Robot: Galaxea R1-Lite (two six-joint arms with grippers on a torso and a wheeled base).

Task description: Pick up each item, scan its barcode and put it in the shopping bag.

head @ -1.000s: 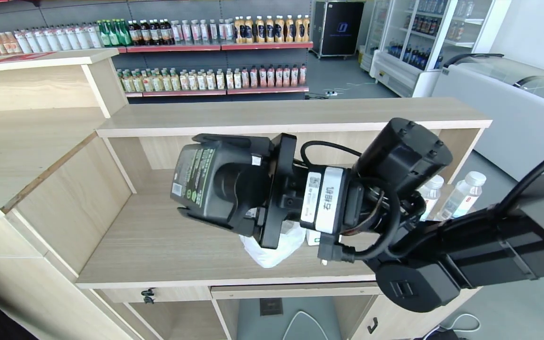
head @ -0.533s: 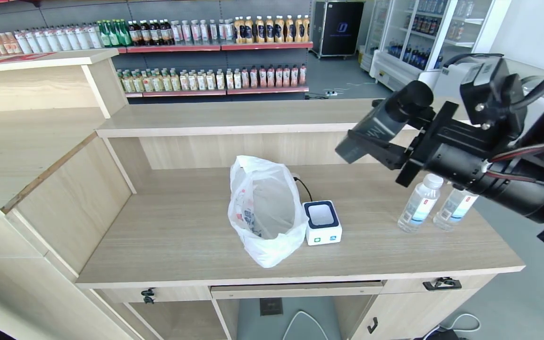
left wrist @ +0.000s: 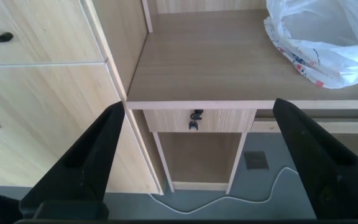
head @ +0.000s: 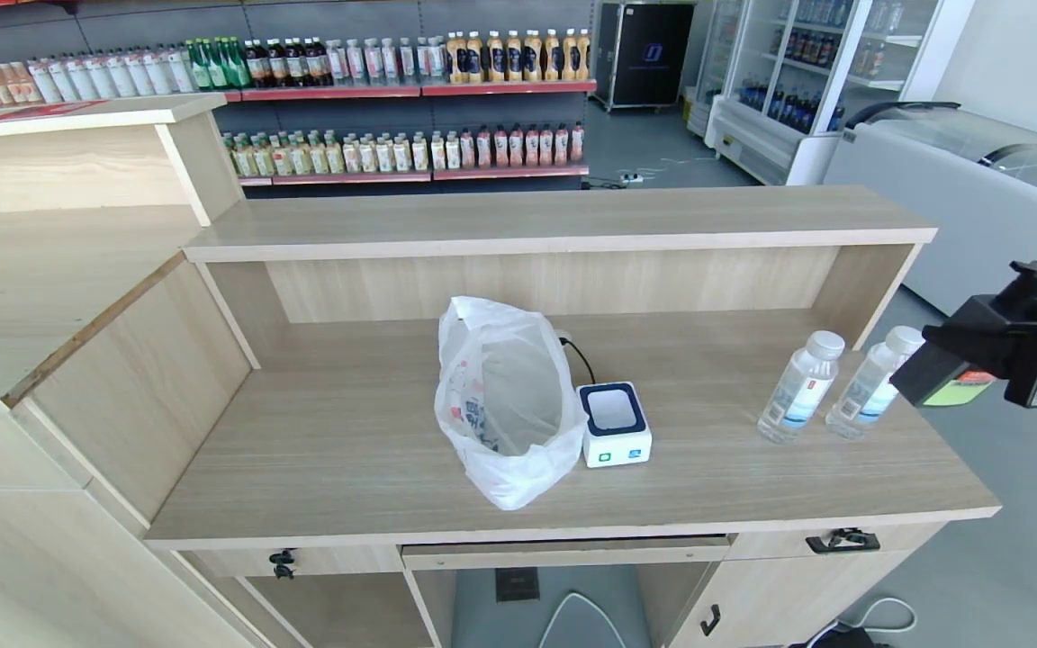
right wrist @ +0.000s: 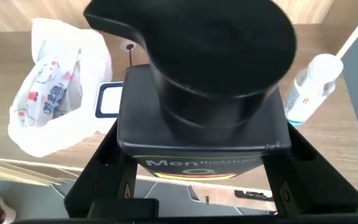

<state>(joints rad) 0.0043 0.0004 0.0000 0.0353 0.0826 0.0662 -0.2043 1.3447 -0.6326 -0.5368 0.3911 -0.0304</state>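
A black bottle (head: 960, 364) with a wide black cap hangs beyond the counter's right end, and my right gripper (head: 1003, 355) is shut on it. In the right wrist view the same bottle (right wrist: 204, 112) sits clamped between the fingers (right wrist: 107, 180). An open white shopping bag (head: 500, 400) stands mid-counter, with the small white scanner (head: 613, 423) touching its right side. Two clear water bottles (head: 798, 387) (head: 870, 382) stand upright near the right end. My left gripper (left wrist: 197, 165) is open and holds nothing, high in front of the counter's left front edge.
The wooden counter (head: 734, 486) has a raised back ledge (head: 554, 220) and a left side wall. A drawer with a key (left wrist: 194, 119) sits under the front edge. Shelves of drinks and freezers stand in the room behind.
My right arm swung the black bottle from close before the camera, above the bag, out to the right past the counter's end. The bag, scanner and water bottles stayed put.
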